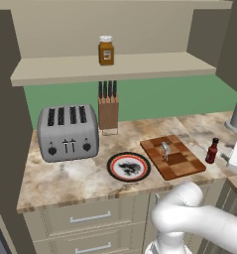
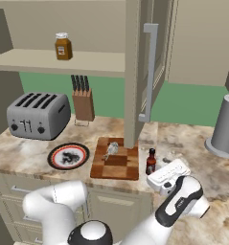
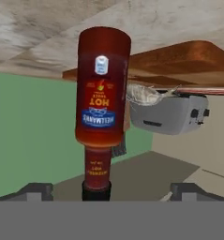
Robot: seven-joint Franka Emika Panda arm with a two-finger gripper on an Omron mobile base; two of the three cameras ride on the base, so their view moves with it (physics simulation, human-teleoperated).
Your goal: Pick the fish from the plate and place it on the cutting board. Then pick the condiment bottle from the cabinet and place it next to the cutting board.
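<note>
**Red bottle stands beside the checkered board**

Dark red condiment bottle [image 2: 151, 161] stands upright on the marble table [image 1: 65, 178], just beside the cutting board [image 1: 182, 166] and free of any grip. The silvery fish [image 1: 165, 149] lies on that board, and the plate [image 1: 129, 166] sits just beyond the board's other side. The pincer [image 2: 169, 174], near the bottle, has its fingers spread wide and pinches nothing. An amber jar [image 1: 106, 50] stands on the cabinet [image 1: 115, 67] shelf above.
</note>
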